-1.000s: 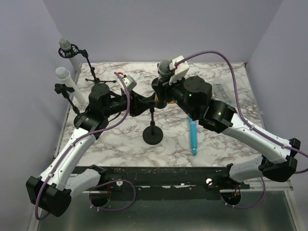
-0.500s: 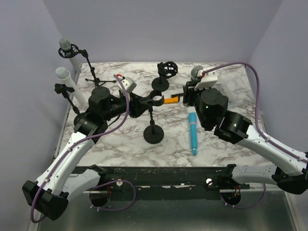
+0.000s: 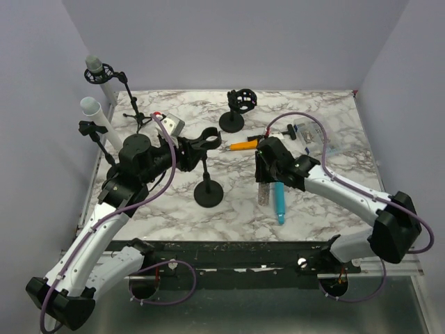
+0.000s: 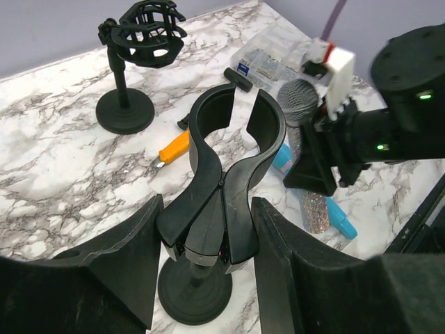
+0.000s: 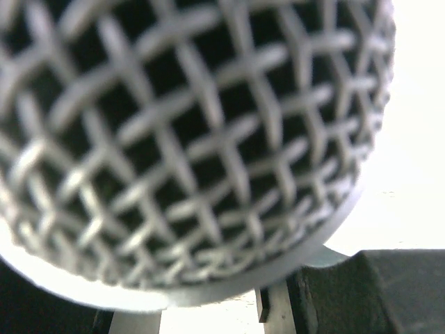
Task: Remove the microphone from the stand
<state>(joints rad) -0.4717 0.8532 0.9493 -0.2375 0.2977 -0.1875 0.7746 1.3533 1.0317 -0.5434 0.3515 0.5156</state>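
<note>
your right pincer point(image 3: 266, 165) grips the microphone point(image 3: 263, 193) near its mesh head, clear of the mic stand point(image 3: 208, 193), just beside a teal marker point(image 3: 279, 198). your left pincer point(image 4: 206, 212) straddles the stand's clip point(image 4: 229, 132); i cannot tell if it is clamped.

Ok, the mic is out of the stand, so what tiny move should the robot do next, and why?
Probably lower the right end effector a little and lay the mic on the table by the blue tube. The clip is empty and the gripped mic's sparkly handle points down near the table, so setting it down seems all that's left.
</note>
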